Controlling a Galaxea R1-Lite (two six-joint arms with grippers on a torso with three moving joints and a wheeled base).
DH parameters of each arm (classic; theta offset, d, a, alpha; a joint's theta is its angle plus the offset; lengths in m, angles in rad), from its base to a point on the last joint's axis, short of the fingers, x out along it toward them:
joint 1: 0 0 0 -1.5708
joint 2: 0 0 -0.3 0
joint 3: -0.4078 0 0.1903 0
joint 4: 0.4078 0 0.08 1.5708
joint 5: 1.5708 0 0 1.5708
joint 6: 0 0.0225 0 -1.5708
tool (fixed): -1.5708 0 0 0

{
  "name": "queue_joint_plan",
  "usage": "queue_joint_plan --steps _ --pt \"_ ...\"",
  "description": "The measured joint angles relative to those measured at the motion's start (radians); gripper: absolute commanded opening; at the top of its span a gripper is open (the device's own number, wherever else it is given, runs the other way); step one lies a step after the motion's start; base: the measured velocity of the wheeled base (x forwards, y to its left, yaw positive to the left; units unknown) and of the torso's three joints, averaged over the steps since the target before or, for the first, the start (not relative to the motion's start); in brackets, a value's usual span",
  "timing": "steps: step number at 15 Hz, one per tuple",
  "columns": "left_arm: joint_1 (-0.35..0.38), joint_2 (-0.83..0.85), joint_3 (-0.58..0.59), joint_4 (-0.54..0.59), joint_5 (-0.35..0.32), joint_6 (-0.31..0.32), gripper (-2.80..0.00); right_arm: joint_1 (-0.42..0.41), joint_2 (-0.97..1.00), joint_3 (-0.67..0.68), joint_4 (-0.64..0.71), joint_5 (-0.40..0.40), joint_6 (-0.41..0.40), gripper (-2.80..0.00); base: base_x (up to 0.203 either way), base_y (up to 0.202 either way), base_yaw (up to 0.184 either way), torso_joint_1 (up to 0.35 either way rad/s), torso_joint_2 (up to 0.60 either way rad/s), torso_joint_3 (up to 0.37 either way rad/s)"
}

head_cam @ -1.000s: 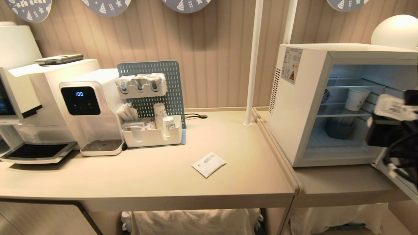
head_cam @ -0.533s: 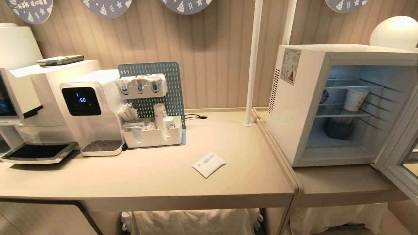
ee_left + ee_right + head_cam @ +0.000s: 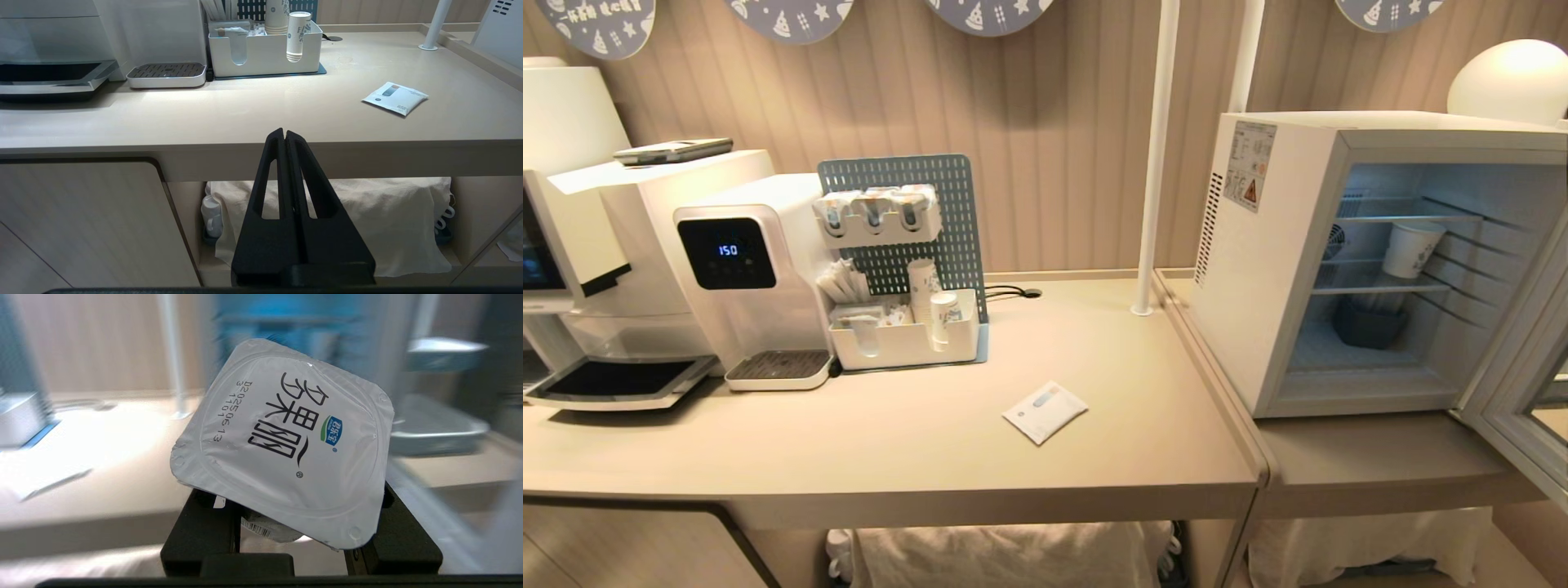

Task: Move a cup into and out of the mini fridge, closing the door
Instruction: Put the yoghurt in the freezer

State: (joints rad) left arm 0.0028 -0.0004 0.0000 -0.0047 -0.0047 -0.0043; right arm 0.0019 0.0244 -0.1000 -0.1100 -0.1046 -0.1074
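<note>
The mini fridge [image 3: 1274, 269] stands on the right-hand counter, its inside lit. The door [image 3: 1523, 408] is swung wide open at the picture's right edge. In the right wrist view the cup [image 3: 286, 437], a squat tub under a white foil lid with black characters, sits tilted in my right gripper [image 3: 300, 514]. The black fingers [image 3: 200, 531] are shut on its body beneath the lid. The right gripper is outside the head view. My left gripper [image 3: 284, 134] is shut on nothing and hangs parked below the counter's front edge.
Inside the fridge a white paper cup [image 3: 1413, 247] stands on the wire shelf, above a dark blue container [image 3: 1368, 322]. A white sachet [image 3: 1044, 411] lies on the counter. An organiser with paper cups [image 3: 907, 335], a water dispenser [image 3: 743, 278] and a white pole [image 3: 1156, 163] stand further back.
A second ago my right arm held the cup in front of the open fridge at the right edge. It has since drawn back out of the head view, still holding the cup.
</note>
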Motion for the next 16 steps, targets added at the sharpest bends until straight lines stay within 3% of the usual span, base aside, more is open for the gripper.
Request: queue_joint_plan --steps 2,4,6,12,16 --pt "0.0 0.0 0.0 -0.001 0.0 0.0 -2.8 -0.001 -0.017 0.074 -0.024 0.048 0.05 -2.8 0.0 0.0 0.0 0.0 0.0 0.0" --pt "0.0 0.0 0.0 0.0 0.0 0.0 -2.8 -0.001 -0.024 0.093 0.06 0.098 0.089 -2.8 0.0 0.0 0.0 0.0 0.0 0.0" --pt "0.0 0.0 0.0 0.0 0.0 0.0 -2.8 -0.001 -0.026 0.097 0.131 0.11 0.073 -2.8 0.0 0.0 0.0 0.0 0.0 0.0" --pt "0.0 0.0 0.0 0.0 0.0 0.001 -2.8 -0.001 -0.027 0.1 0.117 0.112 0.055 -2.8 0.0 0.0 0.0 0.0 0.0 0.0" --pt "0.0 0.0 0.0 0.0 0.0 0.001 -2.8 -0.001 -0.027 0.1 0.116 0.112 0.056 -2.8 0.0 -0.107 -0.009 0.002 0.0 0.002"
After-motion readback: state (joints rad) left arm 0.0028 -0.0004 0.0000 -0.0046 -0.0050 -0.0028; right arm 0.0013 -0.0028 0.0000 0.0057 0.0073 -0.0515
